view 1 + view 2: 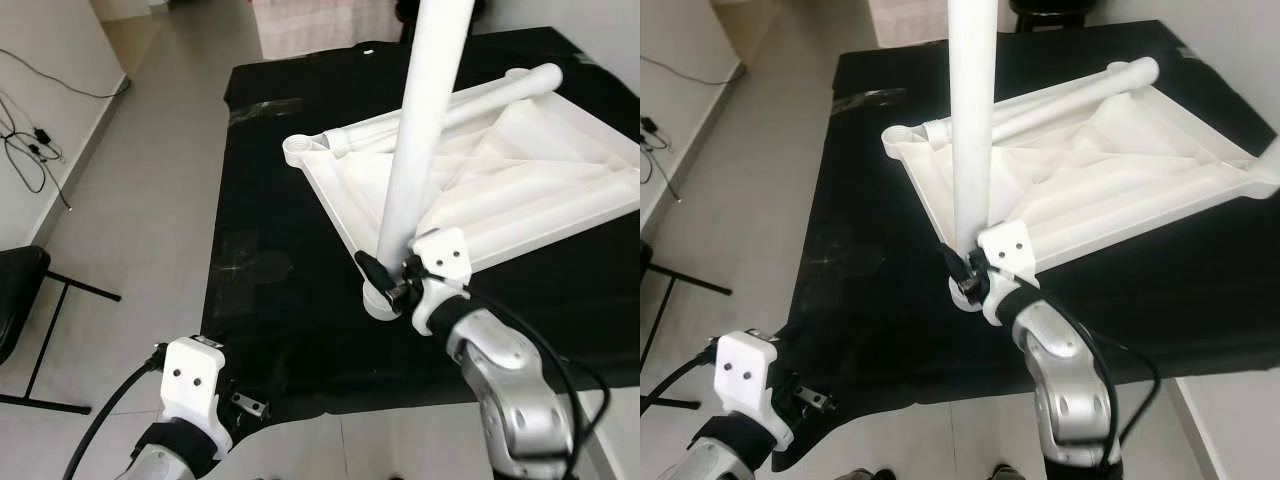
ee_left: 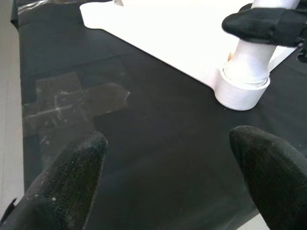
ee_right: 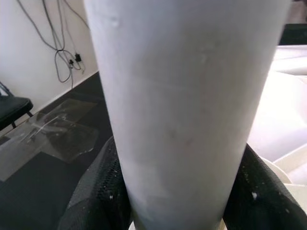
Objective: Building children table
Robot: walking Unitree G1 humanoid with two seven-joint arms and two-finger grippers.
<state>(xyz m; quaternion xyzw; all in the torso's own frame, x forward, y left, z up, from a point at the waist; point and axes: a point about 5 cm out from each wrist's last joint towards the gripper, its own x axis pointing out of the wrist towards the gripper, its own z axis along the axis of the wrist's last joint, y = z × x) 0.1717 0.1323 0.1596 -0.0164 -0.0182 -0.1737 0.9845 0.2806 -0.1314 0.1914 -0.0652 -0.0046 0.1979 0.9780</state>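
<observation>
Now the right hand point(image 1: 392, 283) clamps the white table leg point(image 1: 418, 140) just above its corner socket on the upturned tabletop point(image 1: 520, 190), which lies on the black-covered table. It looks stiff, light and smooth, so that low hold seems sensible. Nearby the left hand point(image 2: 168, 177) hovers wide and empty.

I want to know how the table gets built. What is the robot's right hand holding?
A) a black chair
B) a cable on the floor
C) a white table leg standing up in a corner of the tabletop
C: the right gripper has its jaws closed around the upright white leg, just above the corner socket of the upside-down tabletop.
</observation>
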